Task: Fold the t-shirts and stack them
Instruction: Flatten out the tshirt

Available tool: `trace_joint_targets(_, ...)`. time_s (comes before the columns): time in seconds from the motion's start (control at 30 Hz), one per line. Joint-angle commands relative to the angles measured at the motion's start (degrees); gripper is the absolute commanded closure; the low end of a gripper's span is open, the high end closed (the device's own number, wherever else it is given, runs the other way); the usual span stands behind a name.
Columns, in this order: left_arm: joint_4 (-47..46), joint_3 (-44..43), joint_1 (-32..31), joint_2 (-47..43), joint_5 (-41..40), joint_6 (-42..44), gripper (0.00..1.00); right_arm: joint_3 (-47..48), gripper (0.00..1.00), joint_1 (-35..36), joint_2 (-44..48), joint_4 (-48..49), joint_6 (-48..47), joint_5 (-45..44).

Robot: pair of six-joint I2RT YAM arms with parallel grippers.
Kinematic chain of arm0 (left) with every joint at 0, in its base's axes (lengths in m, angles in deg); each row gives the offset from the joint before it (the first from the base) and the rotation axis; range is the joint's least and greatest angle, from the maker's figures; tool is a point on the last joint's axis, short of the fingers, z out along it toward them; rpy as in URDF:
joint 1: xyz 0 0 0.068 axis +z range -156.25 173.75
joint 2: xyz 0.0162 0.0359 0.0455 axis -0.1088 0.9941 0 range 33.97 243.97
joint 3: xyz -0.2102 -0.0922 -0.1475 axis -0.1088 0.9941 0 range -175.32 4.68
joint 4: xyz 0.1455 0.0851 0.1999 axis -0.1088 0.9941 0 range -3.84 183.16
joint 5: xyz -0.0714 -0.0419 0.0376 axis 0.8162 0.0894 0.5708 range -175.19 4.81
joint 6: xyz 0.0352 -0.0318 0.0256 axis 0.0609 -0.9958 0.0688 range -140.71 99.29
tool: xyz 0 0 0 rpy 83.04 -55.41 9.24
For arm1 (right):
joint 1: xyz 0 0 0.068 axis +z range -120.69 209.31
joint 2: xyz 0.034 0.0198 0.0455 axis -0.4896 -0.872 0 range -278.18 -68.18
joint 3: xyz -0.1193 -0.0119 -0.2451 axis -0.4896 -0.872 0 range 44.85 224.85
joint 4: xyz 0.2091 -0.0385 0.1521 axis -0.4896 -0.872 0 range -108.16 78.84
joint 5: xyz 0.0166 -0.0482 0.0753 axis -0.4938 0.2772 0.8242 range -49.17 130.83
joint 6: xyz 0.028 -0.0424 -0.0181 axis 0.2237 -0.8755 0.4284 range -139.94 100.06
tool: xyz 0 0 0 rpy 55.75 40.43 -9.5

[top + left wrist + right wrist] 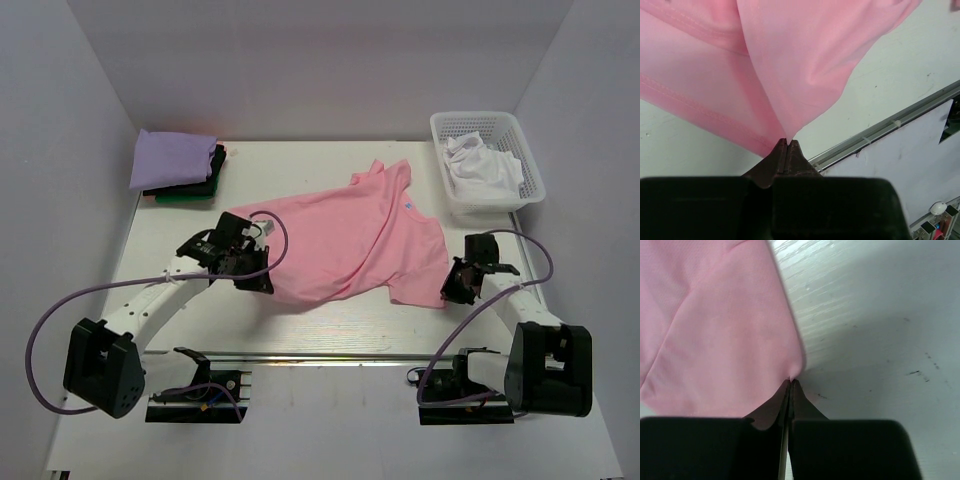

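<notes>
A pink t-shirt (pixel 350 240) lies spread across the middle of the table, its small blue neck label (pixel 409 202) near the back. My left gripper (pixel 262 280) is shut on the shirt's near left corner; in the left wrist view the cloth (pixel 790 65) hangs from the closed tips (pixel 787 142), lifted off the table. My right gripper (pixel 450 290) is shut on the near right sleeve corner; the right wrist view shows the pink cloth (pixel 720 330) pinched at the tips (pixel 791 381). A folded lavender t-shirt (pixel 172 158) tops a stack with black (pixel 214 162) and green (pixel 180 197) ones at the back left.
A white plastic lattice basket (pixel 520 160) holding white cloth (pixel 482 168) stands at the back right. A metal rail (pixel 330 357) runs across the table's near side, in front of the arm bases. White walls enclose the table on three sides.
</notes>
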Motion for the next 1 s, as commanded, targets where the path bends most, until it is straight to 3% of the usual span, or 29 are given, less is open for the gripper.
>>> trace_joint_targets(0.0, 0.2, -3.3, 0.2, -3.2, -0.2, 0.7, 1.0, -1.0, 1.0, 0.2, 3.9, 0.9, -0.3, 5.4)
trace_joint_targets(0.2, -3.4, -6.0, 0.2, -6.0, 0.6, -0.4, 1.0, 6.5, 1.0, 0.0, 12.4, 2.2, -2.4, 8.3)
trace_joint_targets(0.37, -5.5, -12.9, 0.2, -9.2, -6.4, -0.4, 1.0, 12.7, 1.0, 0.0, 14.7, 6.1, -1.6, 9.1)
trace_joint_targets(0.6, -26.6, -15.6, 0.2, -18.0, -21.0, -0.8, 1.0, 25.5, 1.0, 0.0, 12.8, 16.7, -1.0, 8.8)
trace_joint_targets(0.97, -24.4, -29.5, 0.2, -17.2, -34.8, 5.4, 1.0, 49.6, 1.0, 0.0, 9.3, 21.2, -9.5, -0.4)
